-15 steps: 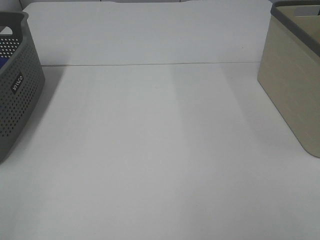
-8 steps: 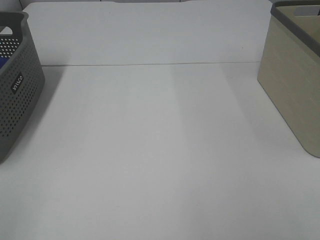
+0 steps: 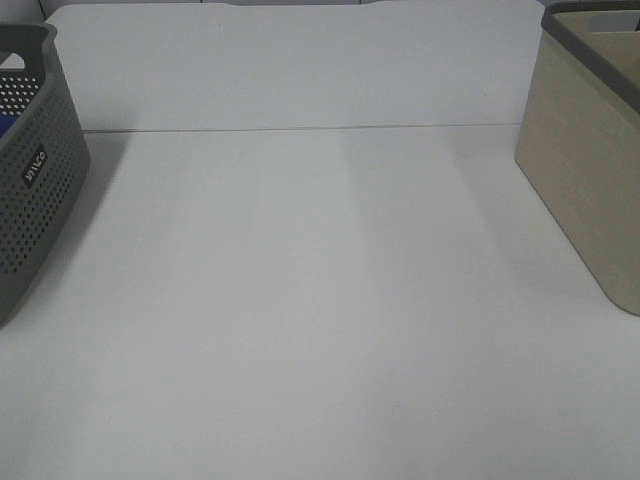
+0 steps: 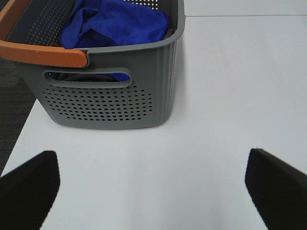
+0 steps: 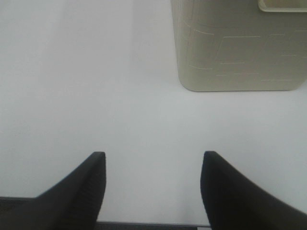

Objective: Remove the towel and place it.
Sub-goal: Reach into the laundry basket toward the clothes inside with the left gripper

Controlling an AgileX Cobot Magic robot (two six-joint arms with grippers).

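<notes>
The towel (image 4: 115,21), royal blue and crumpled, lies inside the grey perforated basket (image 4: 108,103) with an orange handle (image 4: 43,52). In the high view only a sliver of blue (image 3: 5,125) shows through that basket's (image 3: 35,170) wall at the left edge. My left gripper (image 4: 153,187) hangs open over bare table, short of the basket, its fingers (image 4: 29,187) wide apart and empty. My right gripper (image 5: 153,187) is open too, with nothing between its fingers (image 5: 81,191), a short way off the beige basket (image 5: 240,48). Neither arm shows in the high view.
The beige basket (image 3: 585,170) with a grey rim stands at the right edge of the white table (image 3: 320,300). A seam (image 3: 300,129) crosses the table at the back. Dark floor (image 4: 12,105) lies beyond the table edge beside the grey basket.
</notes>
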